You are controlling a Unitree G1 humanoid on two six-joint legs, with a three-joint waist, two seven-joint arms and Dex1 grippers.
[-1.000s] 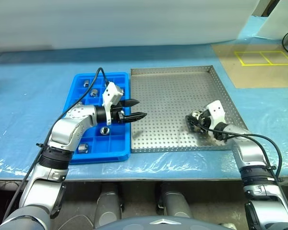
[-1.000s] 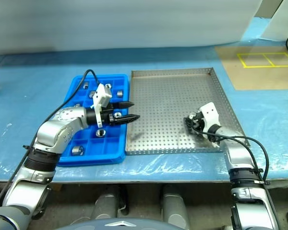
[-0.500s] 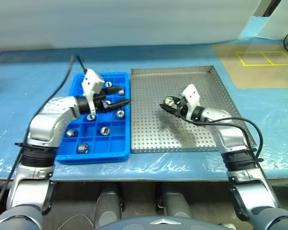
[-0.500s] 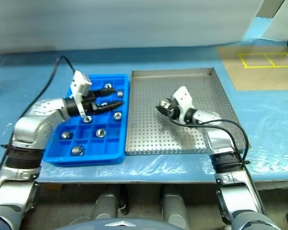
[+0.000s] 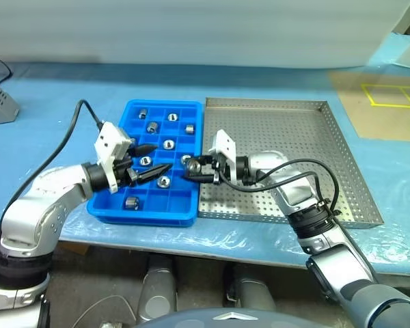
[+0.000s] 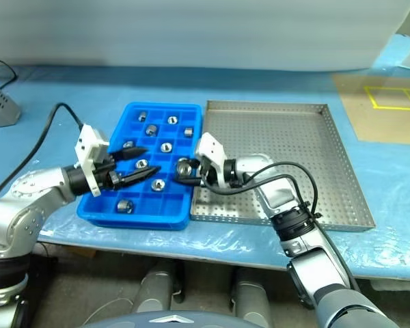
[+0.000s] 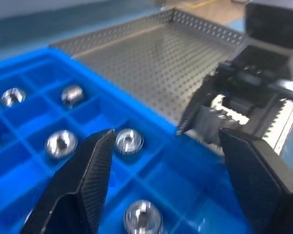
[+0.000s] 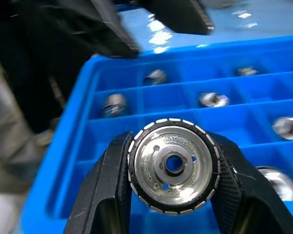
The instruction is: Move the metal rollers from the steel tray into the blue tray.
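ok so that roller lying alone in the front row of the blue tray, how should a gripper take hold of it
Judging by its pose, take the metal roller from above, fingers on opposite sides of its round wall. It seems to sit on its side in one compartment of the blue tray, whose dividers block a sideways approach.

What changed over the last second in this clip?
The right gripper, shut on a metal roller, carried it from the right side of the steel tray across to the blue tray. The left gripper, fingers open, pulled back from the trays' shared edge to over the blue tray. The rollers already in the compartments stayed put.
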